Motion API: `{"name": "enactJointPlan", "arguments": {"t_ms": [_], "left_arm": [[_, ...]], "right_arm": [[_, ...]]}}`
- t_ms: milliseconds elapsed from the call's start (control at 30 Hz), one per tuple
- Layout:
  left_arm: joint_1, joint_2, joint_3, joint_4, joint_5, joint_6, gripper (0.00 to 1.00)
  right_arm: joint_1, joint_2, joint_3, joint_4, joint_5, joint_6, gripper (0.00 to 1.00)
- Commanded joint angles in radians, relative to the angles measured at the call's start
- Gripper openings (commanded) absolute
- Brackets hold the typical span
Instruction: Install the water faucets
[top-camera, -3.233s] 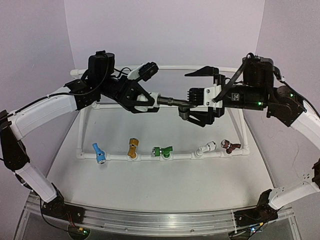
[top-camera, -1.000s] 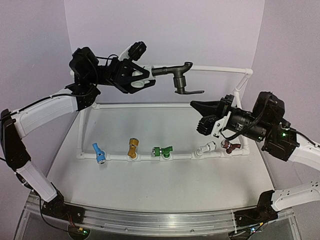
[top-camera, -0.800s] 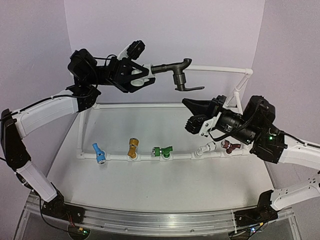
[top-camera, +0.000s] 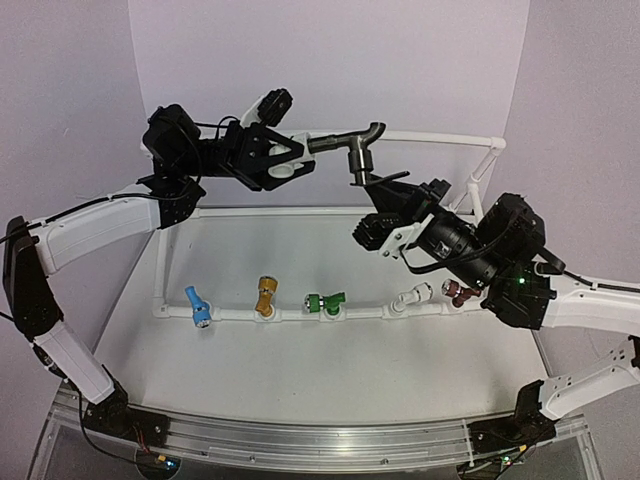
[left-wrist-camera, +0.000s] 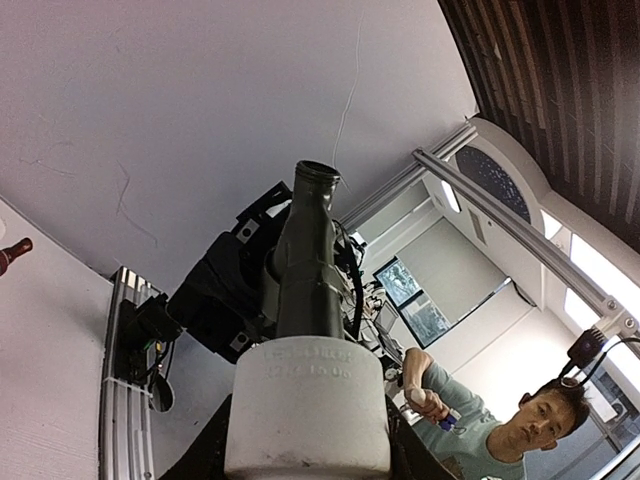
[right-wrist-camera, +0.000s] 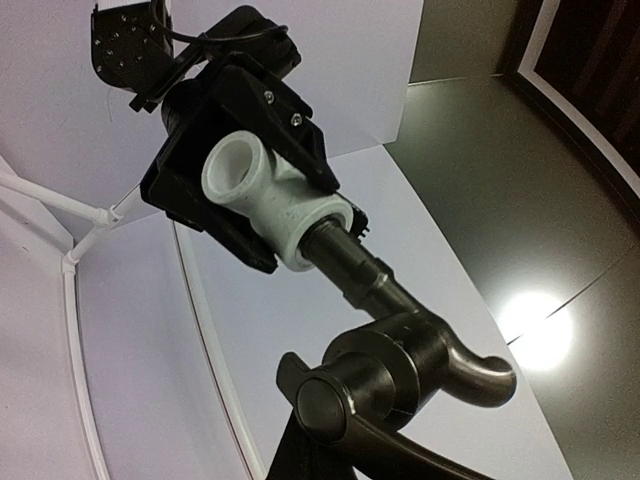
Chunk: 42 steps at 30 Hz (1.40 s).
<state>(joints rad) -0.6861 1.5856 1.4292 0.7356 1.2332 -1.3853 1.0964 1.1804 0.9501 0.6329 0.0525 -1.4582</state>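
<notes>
The dark grey metal faucet with the bent lever handle (top-camera: 352, 142) is up in the air, just in front of the top back bar of the white pipe frame (top-camera: 440, 137). Its shank lies almost level and its lever hangs downward. Its threaded end sits in a small white plastic fitting (top-camera: 288, 170), and the left gripper (top-camera: 290, 162) is clamped on this fitting, one dark finger on each side. The right wrist view shows an open round socket on the side of the fitting.

The right gripper (top-camera: 375, 185) has its fingers together and holds nothing. Its tip is just under the lever; I cannot tell if it touches.

Lower down, five other faucets stand in a row on the near bar of the frame: blue (top-camera: 196, 305), gold (top-camera: 265, 295), green (top-camera: 325, 302), white (top-camera: 412, 296) and maroon (top-camera: 462, 292).

I think the step in hand is to get this last faucet ready for mounting, with the second arm coming to help. The next move probably calls for the right fingers to part before they can take the faucet body or the lever. The left grip must stay firm so the fitting does not turn. The open socket must then be lined up well with a pipe end of the frame.
</notes>
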Motion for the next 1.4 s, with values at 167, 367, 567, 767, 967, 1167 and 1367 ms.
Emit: {"name": "enactJointPlan", "arguments": {"t_ms": [167,367,567,767,967,1167,1367], "left_arm": [[0.003,0.004,0.021,-0.073,-0.043,0.098,0.00],[0.002,0.007,0.021,-0.128,-0.023,0.137,0.00],[0.002,-0.021,0.023,-0.275,-0.010,0.244,0.00],[-0.001,-0.048,0.039,-0.403,-0.013,0.345,0.00],[-0.008,-0.070,0.071,-0.529,-0.002,0.445,0.00],[-0.048,-0.069,0.125,-0.723,0.007,0.583,0.00],[-0.066,-0.065,0.123,-0.798,0.004,0.622,0.00]], "right_arm": [[0.035,-0.047,0.079,-0.039,-0.025,0.011,0.00],[0.033,-0.019,0.147,-0.066,-0.026,0.037,0.00],[0.034,0.007,0.199,-0.086,0.000,0.054,0.00],[0.034,0.025,0.245,-0.155,0.037,0.080,0.00],[0.031,0.039,0.274,-0.224,0.093,0.102,0.00],[0.004,0.070,0.326,-0.277,0.141,0.123,0.00],[-0.022,0.112,0.398,-0.285,0.169,0.161,0.00]]}}
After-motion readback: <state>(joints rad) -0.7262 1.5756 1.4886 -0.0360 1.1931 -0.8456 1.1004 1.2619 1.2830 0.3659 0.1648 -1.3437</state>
